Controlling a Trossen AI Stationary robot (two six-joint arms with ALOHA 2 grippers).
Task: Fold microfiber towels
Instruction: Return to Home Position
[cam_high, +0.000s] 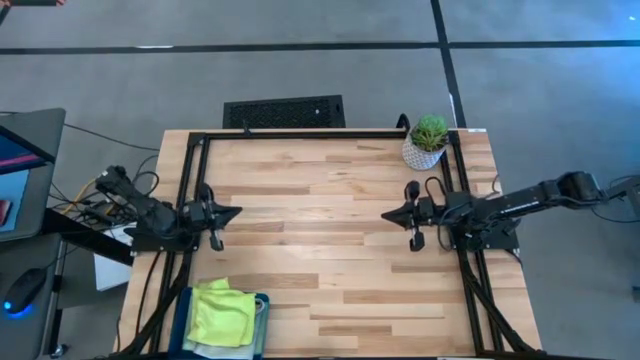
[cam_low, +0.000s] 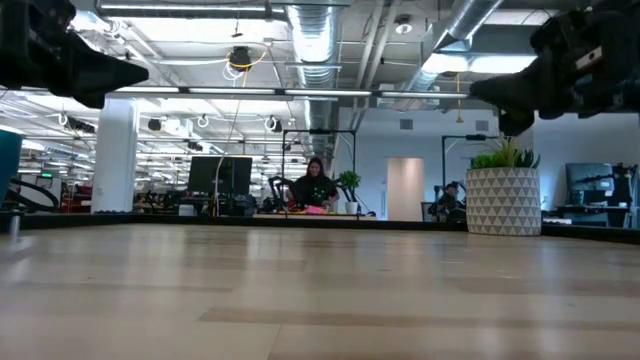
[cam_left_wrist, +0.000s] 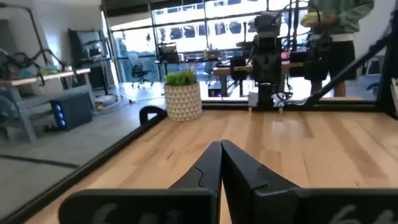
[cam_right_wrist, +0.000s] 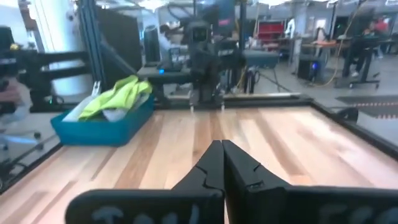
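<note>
The microfiber towels lie heaped in a teal bin (cam_high: 262, 320) at the table's near left corner. A bright yellow towel (cam_high: 222, 312) is on top, and it also shows in the right wrist view (cam_right_wrist: 118, 94). A pale cloth (cam_high: 250, 318) shows beside it; the rest of the heap is hidden. My left gripper (cam_high: 238, 212) hovers shut and empty at the table's left side, pointing right. My right gripper (cam_high: 386, 214) hovers shut and empty at the table's right side, pointing left. Each wrist view shows its own closed fingertips, the left (cam_left_wrist: 221, 144) and the right (cam_right_wrist: 221, 144).
A small potted plant (cam_high: 427, 141) in a white patterned pot stands at the table's far right corner. A black frame rail (cam_high: 300, 134) runs around the table's edges. Bare wood lies between the two grippers. People show in the room beyond the table.
</note>
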